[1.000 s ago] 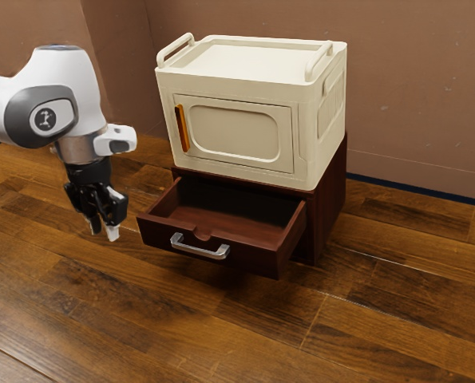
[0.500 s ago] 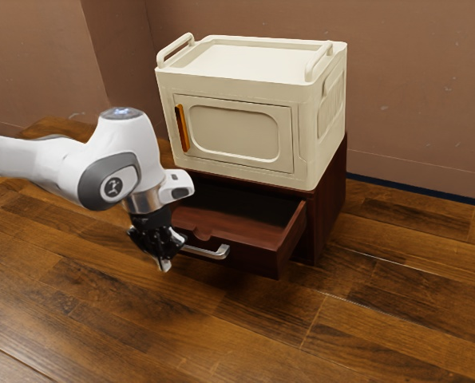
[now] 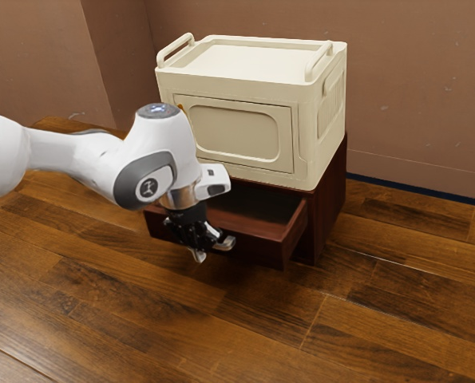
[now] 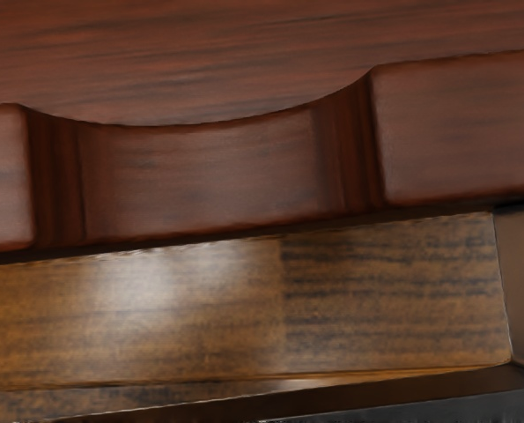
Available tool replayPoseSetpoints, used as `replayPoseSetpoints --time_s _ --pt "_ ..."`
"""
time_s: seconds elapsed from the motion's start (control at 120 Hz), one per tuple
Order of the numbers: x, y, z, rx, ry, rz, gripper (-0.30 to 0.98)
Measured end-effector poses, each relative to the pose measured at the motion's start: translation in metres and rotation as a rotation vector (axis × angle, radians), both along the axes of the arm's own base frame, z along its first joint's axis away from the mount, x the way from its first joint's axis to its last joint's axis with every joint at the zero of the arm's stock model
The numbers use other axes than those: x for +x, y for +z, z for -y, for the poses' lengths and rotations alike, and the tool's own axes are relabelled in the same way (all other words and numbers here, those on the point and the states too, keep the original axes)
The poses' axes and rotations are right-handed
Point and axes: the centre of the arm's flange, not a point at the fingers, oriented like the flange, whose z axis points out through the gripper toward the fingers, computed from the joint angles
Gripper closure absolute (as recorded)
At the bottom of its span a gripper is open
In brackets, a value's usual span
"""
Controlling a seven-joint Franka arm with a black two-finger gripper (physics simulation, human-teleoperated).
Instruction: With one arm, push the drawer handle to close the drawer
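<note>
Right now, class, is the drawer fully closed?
No, the drawer sticks out from the dark cabinet that stands under the cream box.

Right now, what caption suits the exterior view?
Black gripper at the silver handle of an open dark red wooden drawer beneath a boxy cream cabinet.

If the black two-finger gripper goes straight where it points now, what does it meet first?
Probably the brown wooden plank floor below the gripper; the silver metal handle looks close beside it, depth unclear.
</note>
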Motion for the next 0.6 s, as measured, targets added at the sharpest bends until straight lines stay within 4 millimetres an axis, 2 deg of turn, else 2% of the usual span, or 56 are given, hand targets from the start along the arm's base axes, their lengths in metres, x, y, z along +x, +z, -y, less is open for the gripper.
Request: replayPoseSetpoints --time_s 0.25,0.458,0.6 --pt "0.027 0.011 -0.008 0.015 -0.011 0.04 0.78" --pt "0.048 0.002 -0.007 0.048 -0.05 0.078 0.79" --pt "0.062 0.007 -0.003 0.051 -0.07 0.124 0.78"
